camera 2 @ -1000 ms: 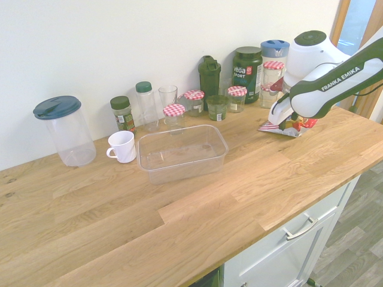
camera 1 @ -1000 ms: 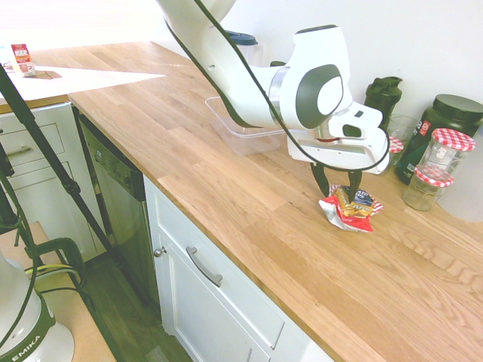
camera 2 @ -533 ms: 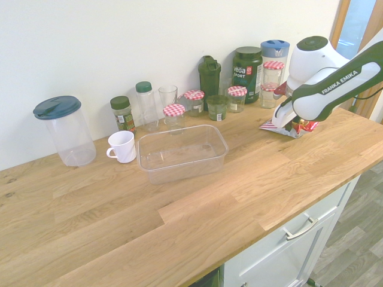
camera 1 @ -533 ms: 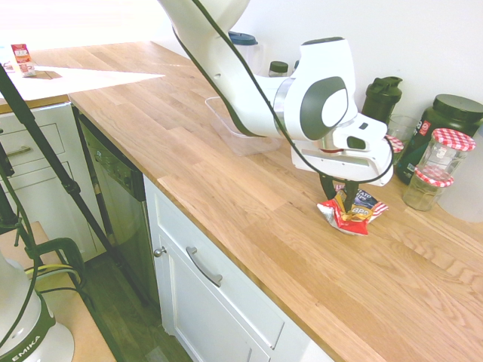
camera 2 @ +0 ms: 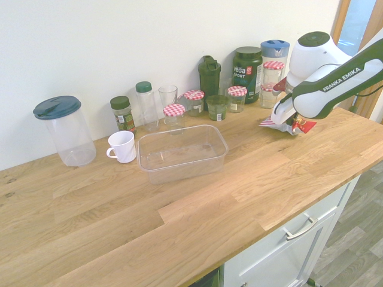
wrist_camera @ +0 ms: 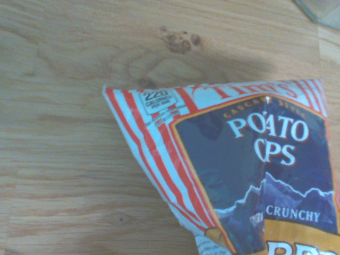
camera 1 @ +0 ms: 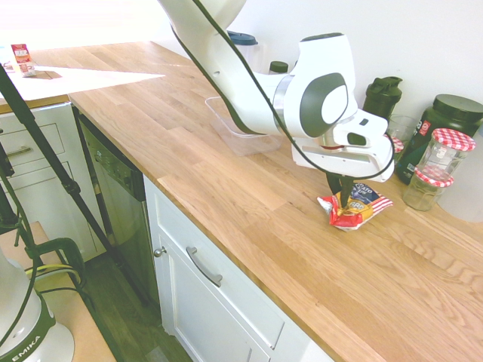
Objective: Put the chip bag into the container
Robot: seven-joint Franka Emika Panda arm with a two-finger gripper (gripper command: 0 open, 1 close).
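- Wrist view first: the chip bag (wrist_camera: 249, 175) fills the lower right of it, red and white stripes along one edge, a dark blue panel reading "POTATO CHIPS" and "CRUNCHY", with the wooden countertop (wrist_camera: 69, 106) behind it.
- From the first exterior view, the gripper (camera 1: 341, 202) points steeply down at the bag (camera 1: 355, 208), and its dark fingers (camera 1: 336, 192) are pinched together on the bag's crumpled middle.
- The bag sits at the counter (camera 1: 226, 181) surface; I cannot tell whether it is touching the wood or just clear of it.
- In the second exterior view the bag (camera 2: 300, 124) shows only as a red and white scrap poking out under the gripper (camera 2: 289, 124), near the right end of the counter (camera 2: 179, 203).
- The container (camera 2: 182, 152) is well apart from the bag, nearer the middle of the counter, sitting flat and open-topped.
- A white cup (camera 2: 122, 146) stands just beside the container, handle turned away from it.
- Along the wall behind are a tall clear pitcher (camera 2: 63, 130) with a blue lid, a spice jar (camera 2: 122, 113), a clear bottle (camera 2: 145, 106), a drinking glass (camera 2: 168, 98), several jars with red-checked lids (camera 2: 175, 115), a dark green shaker bottle (camera 2: 210, 76) and a dark supplement tub (camera 2: 247, 73).
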